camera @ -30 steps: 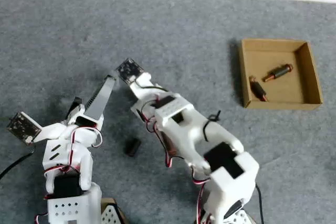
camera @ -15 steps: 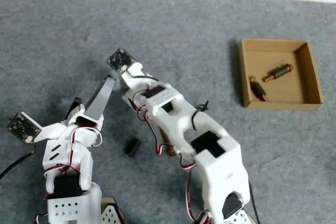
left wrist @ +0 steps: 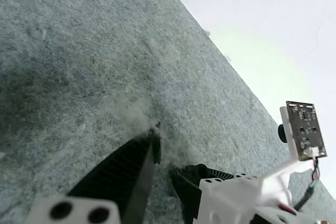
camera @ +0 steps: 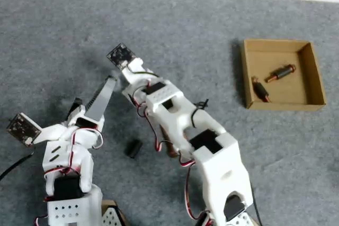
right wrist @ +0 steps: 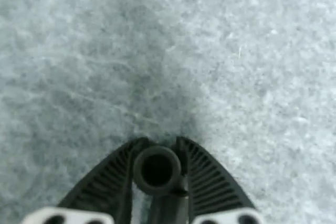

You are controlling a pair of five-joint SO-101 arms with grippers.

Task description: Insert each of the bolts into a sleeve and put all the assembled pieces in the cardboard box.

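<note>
My right gripper (right wrist: 159,145) is shut on a black sleeve (right wrist: 156,169), whose hollow end faces the camera just above the grey carpet. From above, this right gripper (camera: 125,75) sits left of centre under its camera board, close to the long finger of my left gripper (camera: 93,92). That left gripper stands open and holds nothing; its dark finger (left wrist: 128,169) lies beside the right arm's gripper (left wrist: 191,184). A second black sleeve (camera: 134,148) lies on the carpet between the two arms. A copper-coloured bolt end (camera: 171,150) peeks out beneath the right arm.
The cardboard box (camera: 244,72) stands at the right, holding two assembled pieces (camera: 259,89) (camera: 280,72). The grey carpet (camera: 201,30) ends at a white wall along the far edge.
The right arm has swung left and farther out, bringing its wrist closer to the tip of the left gripper's finger. The left arm has stayed still.
</note>
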